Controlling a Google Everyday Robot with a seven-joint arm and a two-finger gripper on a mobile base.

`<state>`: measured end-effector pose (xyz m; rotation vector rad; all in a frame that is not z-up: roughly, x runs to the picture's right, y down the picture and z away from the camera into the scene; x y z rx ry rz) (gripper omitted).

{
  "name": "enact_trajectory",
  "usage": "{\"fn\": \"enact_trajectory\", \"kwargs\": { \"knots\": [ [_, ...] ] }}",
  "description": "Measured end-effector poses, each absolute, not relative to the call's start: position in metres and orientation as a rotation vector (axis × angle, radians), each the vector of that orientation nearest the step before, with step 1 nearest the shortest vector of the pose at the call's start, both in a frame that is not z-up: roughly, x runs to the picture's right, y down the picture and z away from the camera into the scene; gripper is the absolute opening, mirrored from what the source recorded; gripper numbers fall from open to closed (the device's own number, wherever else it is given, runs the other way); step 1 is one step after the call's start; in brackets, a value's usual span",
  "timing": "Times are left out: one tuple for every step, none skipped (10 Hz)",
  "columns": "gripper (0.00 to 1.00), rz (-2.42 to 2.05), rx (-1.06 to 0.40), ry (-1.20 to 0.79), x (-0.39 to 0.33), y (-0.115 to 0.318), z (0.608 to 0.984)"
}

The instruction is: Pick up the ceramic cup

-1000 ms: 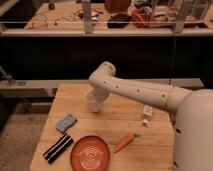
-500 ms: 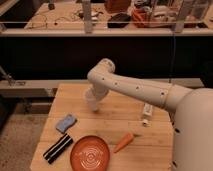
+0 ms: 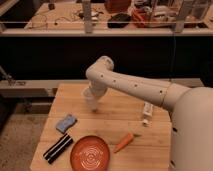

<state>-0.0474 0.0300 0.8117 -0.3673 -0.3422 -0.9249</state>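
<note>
Camera view: shows gripper tucked under the white arm's wrist, at the rear left of the wooden counter, right at the ceramic cup. Cannot tell how the grip stands, since the wrist hides it. Finds the ceramic cup pale and slightly tilted, seemingly a touch off the wood, well apart from the orange plate, carrot, blue sponge and white tube. Against a second ago, places cup and wrist together slightly further left and a shade higher; reads as a grasp probably made and the cup already lifted clear of the counter.
</note>
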Motion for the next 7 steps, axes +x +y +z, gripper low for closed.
{"fn": "enact_trajectory", "kwargs": {
  "knots": [
    [0.00,-0.927,-0.370,-0.347,-0.047,0.028,0.809],
    [0.00,-0.930,-0.372,-0.354,-0.049,0.025,0.807],
    [0.00,-0.934,-0.373,-0.359,-0.051,0.024,0.806],
    [0.00,-0.938,-0.375,-0.363,-0.052,0.023,0.805],
    [0.00,-0.944,-0.377,-0.370,-0.052,0.020,0.802],
    [0.00,-0.951,-0.383,-0.380,-0.052,0.016,0.796],
    [0.00,-0.955,-0.384,-0.388,-0.052,0.012,0.792]
  ]
}}
